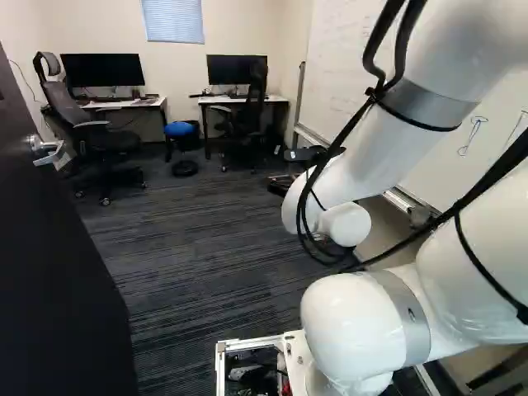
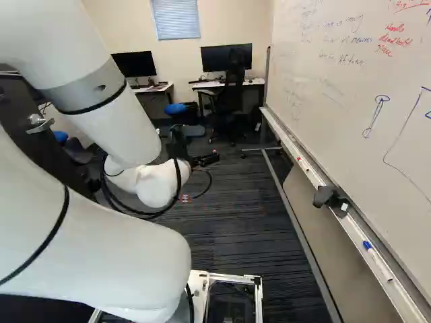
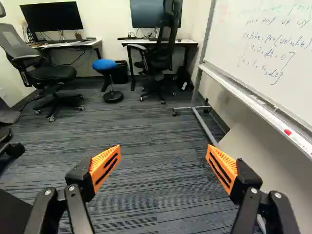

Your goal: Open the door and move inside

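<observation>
Door open at 9 to 10 o'clock, jaws wide apart

Taking the base's heading as 12 o'clock, the dark door (image 1: 62, 272) stands open at 9 to 10 o'clock, at the left of the left base view. Its long axis is upright. Its width runs roughly from 6 to 12, with the free edge at the far end. The silver handle (image 1: 49, 154) sits near that edge, its lever lying crosswise to the door's upright axis and pointing back towards the hinge side.

The arm (image 1: 363, 173) reaches ahead, well apart from the handle. The gripper (image 2: 192, 159) faces into the room; its jaws are spread wide with nothing between them, and carpet (image 3: 156, 146) shows through the gap.

The whiteboard (image 2: 350, 101) spans 1 to 3 o'clock, a pen (image 2: 377, 260) on its tray (image 2: 357, 235). Near 12 is a table (image 3: 190, 43) with a black chair (image 3: 163, 53) at it. Towards 11 are the blue stool (image 3: 103, 65), another table (image 3: 73, 45) and a grey-backed chair (image 3: 17, 41).
</observation>
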Tool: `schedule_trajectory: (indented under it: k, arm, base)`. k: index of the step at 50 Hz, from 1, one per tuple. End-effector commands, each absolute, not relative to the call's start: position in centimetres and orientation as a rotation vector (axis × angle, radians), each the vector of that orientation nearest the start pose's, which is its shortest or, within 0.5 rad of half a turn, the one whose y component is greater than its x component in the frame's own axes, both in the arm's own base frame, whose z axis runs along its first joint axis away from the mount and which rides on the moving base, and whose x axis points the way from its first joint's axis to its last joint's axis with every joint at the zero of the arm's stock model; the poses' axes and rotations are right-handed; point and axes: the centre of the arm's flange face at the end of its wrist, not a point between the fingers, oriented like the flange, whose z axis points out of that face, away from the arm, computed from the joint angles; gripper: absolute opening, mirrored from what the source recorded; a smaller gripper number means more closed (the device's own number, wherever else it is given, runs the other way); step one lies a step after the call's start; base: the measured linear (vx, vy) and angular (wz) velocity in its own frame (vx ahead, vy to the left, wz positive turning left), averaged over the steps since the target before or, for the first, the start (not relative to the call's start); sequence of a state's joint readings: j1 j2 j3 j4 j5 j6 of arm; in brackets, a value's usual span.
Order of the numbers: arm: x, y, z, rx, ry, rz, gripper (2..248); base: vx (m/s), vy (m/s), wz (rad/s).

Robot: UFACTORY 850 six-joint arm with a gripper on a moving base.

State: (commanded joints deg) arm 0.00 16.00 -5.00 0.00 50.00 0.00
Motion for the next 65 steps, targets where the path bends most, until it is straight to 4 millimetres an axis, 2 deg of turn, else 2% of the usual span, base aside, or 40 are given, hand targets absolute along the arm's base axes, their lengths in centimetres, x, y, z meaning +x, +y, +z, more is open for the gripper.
schedule_trajectory:
  k: [30,65]
  arm:
    - [27.03,0.0,36.56,-2.558,0.0,-1.824,247]
    - [27.03,0.0,36.56,-2.558,0.0,-1.824,247]
  base:
    - [0.126,0.005,0.03]
    - [0.153,0.049,0.215]
